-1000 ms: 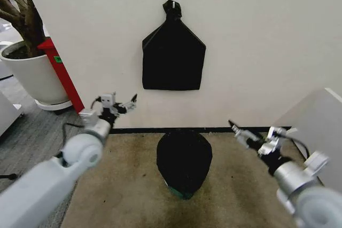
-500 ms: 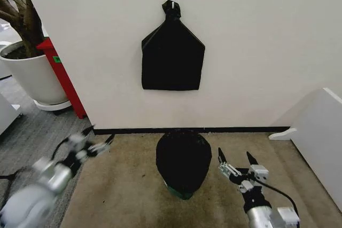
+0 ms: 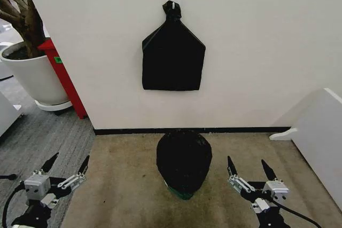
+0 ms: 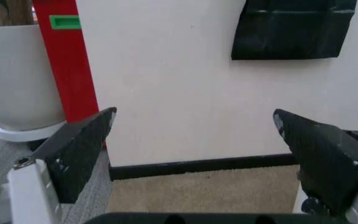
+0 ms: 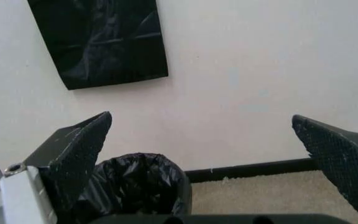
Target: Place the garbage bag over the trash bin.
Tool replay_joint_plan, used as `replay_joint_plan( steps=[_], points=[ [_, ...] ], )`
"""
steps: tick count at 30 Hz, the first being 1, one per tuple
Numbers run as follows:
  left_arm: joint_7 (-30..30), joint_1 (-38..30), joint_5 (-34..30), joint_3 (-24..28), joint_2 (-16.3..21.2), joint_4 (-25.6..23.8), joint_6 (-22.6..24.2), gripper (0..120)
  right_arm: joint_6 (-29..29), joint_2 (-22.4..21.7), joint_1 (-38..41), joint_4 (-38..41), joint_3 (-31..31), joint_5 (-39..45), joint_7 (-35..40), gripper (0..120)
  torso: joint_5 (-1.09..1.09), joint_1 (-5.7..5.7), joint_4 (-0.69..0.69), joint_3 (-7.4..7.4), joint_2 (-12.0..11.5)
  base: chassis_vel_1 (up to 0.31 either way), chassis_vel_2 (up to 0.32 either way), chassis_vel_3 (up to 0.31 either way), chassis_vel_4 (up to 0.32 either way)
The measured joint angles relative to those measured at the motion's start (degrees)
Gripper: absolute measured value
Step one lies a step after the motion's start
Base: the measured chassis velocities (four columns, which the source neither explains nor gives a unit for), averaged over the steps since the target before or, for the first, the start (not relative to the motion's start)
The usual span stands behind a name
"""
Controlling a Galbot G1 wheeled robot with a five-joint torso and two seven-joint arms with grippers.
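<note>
Left gripper (image 3: 67, 164) low at the robot's left side, fingers (image 3: 49, 162) spread wide and pointing forward and up, pale wrist block just behind them with a dark cable trailing back. Right gripper (image 3: 248, 167) low at the robot's right, at much the same height, jaws likewise wide apart, black tapered fingertips (image 3: 231, 165) angled upward. Both grippers holding nothing, well apart from each other.

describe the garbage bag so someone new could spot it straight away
Start at the white wall and drop to its dark baseboard. On the tan carpet just below stands a rounded shape wrapped in crinkled, glossy black plastic: the garbage bag. Unlike the flat black bundle hanging above, it sits on the floor.
</note>
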Motion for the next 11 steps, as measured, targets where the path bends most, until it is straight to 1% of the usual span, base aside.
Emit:
replay_joint_plan(
  steps=[11],
  points=[
    [-0.02,-0.37,-0.21,0.44,0.29,0.29,0.1,100,-0.24,-0.1,0.25,-0.14,0.05,0.37,0.1,100,0.0,0.0,0.01,0.0,0.0,0.0,0.0,0.0,0.0]
  ],
)
